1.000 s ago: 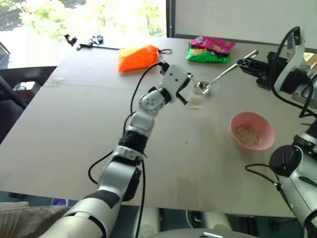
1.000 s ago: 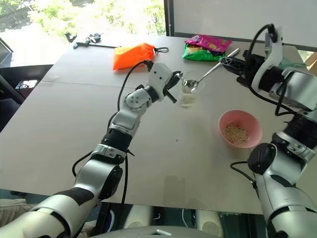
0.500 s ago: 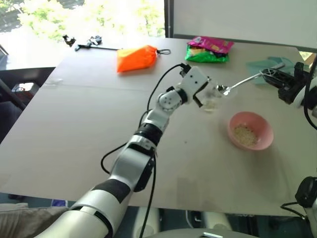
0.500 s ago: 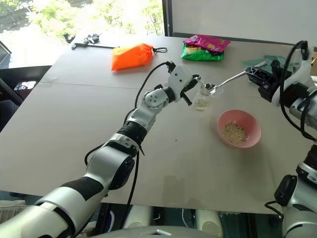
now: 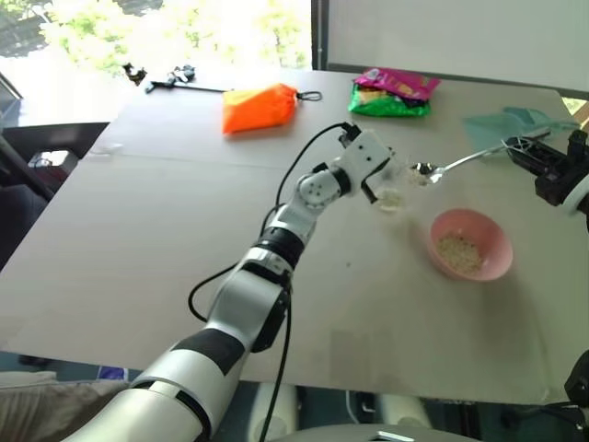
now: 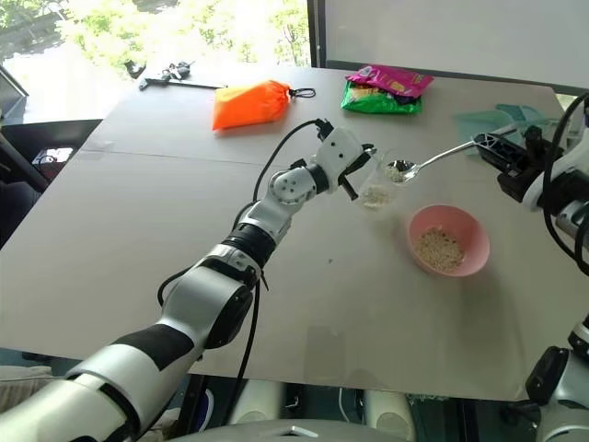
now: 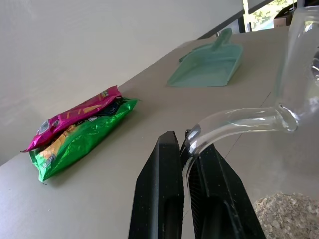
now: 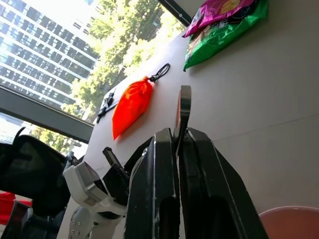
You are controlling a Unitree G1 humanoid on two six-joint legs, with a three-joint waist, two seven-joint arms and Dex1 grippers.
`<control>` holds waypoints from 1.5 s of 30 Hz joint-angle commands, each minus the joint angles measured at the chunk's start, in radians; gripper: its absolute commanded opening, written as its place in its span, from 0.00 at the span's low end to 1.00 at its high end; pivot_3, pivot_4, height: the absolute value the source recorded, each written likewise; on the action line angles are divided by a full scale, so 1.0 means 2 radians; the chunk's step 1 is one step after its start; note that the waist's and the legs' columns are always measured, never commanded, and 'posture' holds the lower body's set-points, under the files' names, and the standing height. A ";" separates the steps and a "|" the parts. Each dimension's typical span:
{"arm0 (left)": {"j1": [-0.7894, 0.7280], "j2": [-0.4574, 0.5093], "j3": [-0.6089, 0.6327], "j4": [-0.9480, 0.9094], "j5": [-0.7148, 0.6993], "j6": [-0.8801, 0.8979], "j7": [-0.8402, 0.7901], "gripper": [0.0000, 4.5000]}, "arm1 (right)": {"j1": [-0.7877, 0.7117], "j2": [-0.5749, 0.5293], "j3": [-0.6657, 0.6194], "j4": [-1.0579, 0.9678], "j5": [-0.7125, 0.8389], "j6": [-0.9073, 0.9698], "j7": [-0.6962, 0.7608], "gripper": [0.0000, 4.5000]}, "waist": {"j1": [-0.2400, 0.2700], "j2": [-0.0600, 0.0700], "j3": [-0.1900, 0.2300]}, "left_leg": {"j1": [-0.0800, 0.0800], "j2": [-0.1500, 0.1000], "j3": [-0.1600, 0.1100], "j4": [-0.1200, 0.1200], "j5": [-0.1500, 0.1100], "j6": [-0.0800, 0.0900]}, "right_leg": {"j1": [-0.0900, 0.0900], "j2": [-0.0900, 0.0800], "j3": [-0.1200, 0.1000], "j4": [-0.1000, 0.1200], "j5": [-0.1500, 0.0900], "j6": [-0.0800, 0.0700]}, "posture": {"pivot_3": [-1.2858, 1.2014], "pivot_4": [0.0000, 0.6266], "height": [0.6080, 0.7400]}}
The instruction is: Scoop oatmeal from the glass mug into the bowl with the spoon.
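My left gripper (image 6: 357, 179) is shut on the handle of the glass mug (image 6: 375, 187), which sits low over the table with oatmeal (image 6: 375, 195) at its bottom. In the left wrist view the black fingers (image 7: 162, 189) pinch the clear handle (image 7: 239, 122). The right gripper (image 6: 502, 153) is shut on the spoon (image 6: 440, 155), held about level. Its oval end (image 6: 399, 170) carries pale flakes just right of the mug's rim. The pink bowl (image 6: 474, 241) stands on the table nearer me, to the right, with oatmeal (image 6: 436, 247) inside.
A teal dustpan (image 5: 506, 124) lies at the far right. A green and pink snack packet (image 5: 394, 93) and an orange pouch (image 5: 259, 107) lie at the back of the table (image 5: 147, 230). Small black tools (image 5: 166, 79) sit at the far left corner.
The right gripper has drawn the spoon out of the mug and off to the right. The left gripper has shifted the mug to the right.
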 commanded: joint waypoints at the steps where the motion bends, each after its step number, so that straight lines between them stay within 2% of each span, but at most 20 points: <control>1: -0.019 -0.001 0.003 -0.009 -0.002 -0.020 0.001 0.02 | 0.011 -0.021 -0.035 -0.013 0.009 -0.001 0.026 0.00 | 0.001 0.000 0.000 | 0.000 0.000 0.000 0.000 0.000 0.000 | 0.000 0.000 0.000 0.000 0.000 0.000 | 0.52 0.24 1.00; 33: -0.070 -0.031 -0.012 0.055 0.032 -0.034 0.018 0.02 | 0.156 -0.066 -0.167 -0.041 0.009 -0.001 0.122 0.00 | 0.002 0.000 0.000 | 0.001 -0.001 -0.001 0.000 0.000 0.000 | 0.001 0.000 0.000 -0.001 0.000 0.000 | 0.52 0.24 1.00; 37: -0.072 -0.032 -0.011 0.057 0.034 -0.035 0.017 0.02 | 0.206 -0.082 -0.184 -0.041 0.009 0.009 0.138 0.00 | 0.003 0.000 0.000 | 0.001 -0.001 -0.001 0.000 -0.001 0.001 | 0.001 0.000 -0.001 -0.001 0.000 0.000 | 0.52 0.24 1.00; 40: -0.072 -0.029 -0.009 0.056 0.033 -0.035 0.016 0.02 | 0.254 -0.104 -0.179 -0.052 0.009 0.010 0.148 0.00 | 0.003 0.001 -0.001 | 0.001 -0.001 -0.001 0.000 -0.001 0.001 | 0.002 0.000 0.000 -0.001 0.000 0.000 | 0.52 0.24 1.00; 45: -0.071 -0.024 -0.005 0.051 0.030 -0.034 0.015 0.02 | 0.279 -0.131 -0.153 -0.078 0.009 -0.027 0.131 0.00 | 0.002 0.001 -0.001 | 0.001 -0.001 -0.001 0.000 -0.001 0.002 | 0.002 0.000 0.000 -0.001 0.000 0.000 | 0.52 0.24 1.00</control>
